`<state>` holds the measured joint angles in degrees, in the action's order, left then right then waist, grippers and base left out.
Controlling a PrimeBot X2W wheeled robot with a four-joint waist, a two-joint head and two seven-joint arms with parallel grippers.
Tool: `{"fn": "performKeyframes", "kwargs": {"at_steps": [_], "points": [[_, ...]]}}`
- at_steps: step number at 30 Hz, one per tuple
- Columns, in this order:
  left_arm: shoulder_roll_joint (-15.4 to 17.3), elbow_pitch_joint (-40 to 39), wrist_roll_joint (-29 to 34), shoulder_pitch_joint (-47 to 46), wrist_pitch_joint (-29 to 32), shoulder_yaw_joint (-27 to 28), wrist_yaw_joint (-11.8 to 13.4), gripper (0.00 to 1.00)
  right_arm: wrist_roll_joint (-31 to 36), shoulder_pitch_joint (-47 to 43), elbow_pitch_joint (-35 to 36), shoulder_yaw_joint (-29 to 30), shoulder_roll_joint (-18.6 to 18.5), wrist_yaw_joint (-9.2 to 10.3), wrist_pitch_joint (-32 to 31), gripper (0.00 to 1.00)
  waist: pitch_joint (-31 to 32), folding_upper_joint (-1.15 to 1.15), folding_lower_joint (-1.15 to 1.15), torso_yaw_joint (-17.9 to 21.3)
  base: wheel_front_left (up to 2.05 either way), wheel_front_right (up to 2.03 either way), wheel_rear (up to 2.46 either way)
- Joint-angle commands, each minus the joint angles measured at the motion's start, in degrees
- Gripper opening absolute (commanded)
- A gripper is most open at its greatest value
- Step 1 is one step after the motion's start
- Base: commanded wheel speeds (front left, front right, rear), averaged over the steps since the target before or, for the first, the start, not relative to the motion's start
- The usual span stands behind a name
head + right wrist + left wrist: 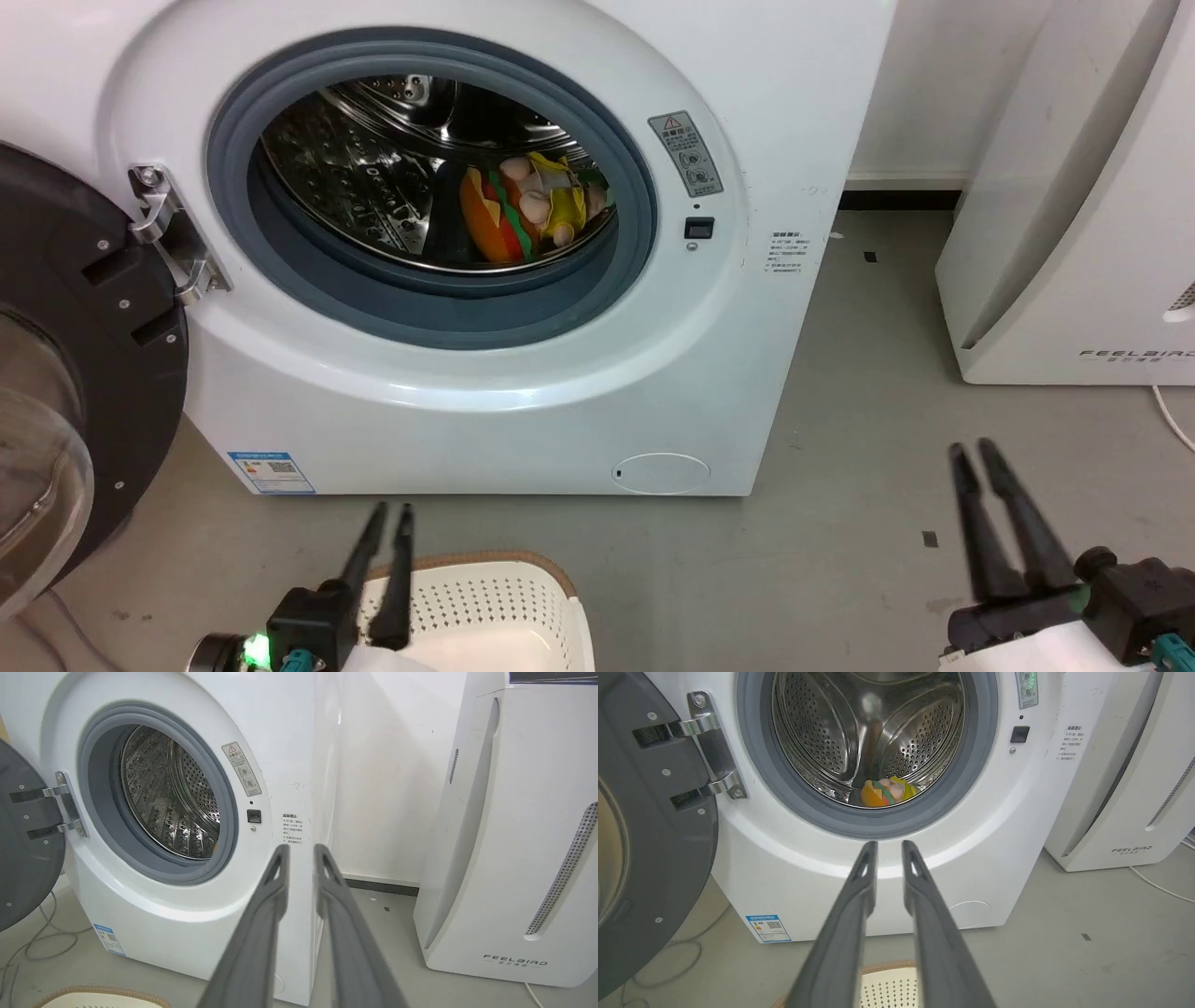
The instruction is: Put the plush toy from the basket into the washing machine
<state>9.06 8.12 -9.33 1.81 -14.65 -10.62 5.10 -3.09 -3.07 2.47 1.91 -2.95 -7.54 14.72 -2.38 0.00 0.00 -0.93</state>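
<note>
The plush toy (527, 207) lies inside the washing machine (766, 355), low in the steel drum (373, 177) and towards its right side, just behind the grey rubber seal (644, 187); its orange burger end points left and its peach and yellow parts right. The basket (504, 597) stands on the floor in front of the machine, and what I can see of its inside looks bare.

The left gripper (392, 511) hangs over the basket's far rim, aimed at the porthole; its fingers are nearly parallel with a narrow gap between them and nothing in it. The right gripper (971, 448) hovers well off to the right over bare floor, between the machine and the plain white appliance (1074, 233); it too is slightly parted and empty.

To my eye the placing itself is done, and this is the closing step; the toy is clear of the seal. The black-framed door (84, 355) stands wide open on the left. If anything is left, it is only drawing the arms back to rest; the task sentence asks for no closing of that door.
</note>
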Motion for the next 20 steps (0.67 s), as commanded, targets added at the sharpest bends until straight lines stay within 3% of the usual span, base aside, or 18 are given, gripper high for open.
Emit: {"fn": "performKeyframes", "kwargs": {"at_steps": [1,20], "points": [[0.0,0.0,0.0,0.0,0.0,0.0,0.0,0.00,0.0,0.0,0.0,0.0,0.0,0.00,0.0,0.00,0.0,0.00,0.00,0.0,0.00,0.00,0.00],[-1.0,-1.3,1.4,-0.3,2.3,1.6,-0.8,0.00,0.5,0.5,-0.4,-0.3,0.0,0.01,-2.3,0.00,0.4,0.00,0.00,0.1,0.00,0.00,0.00]]}}
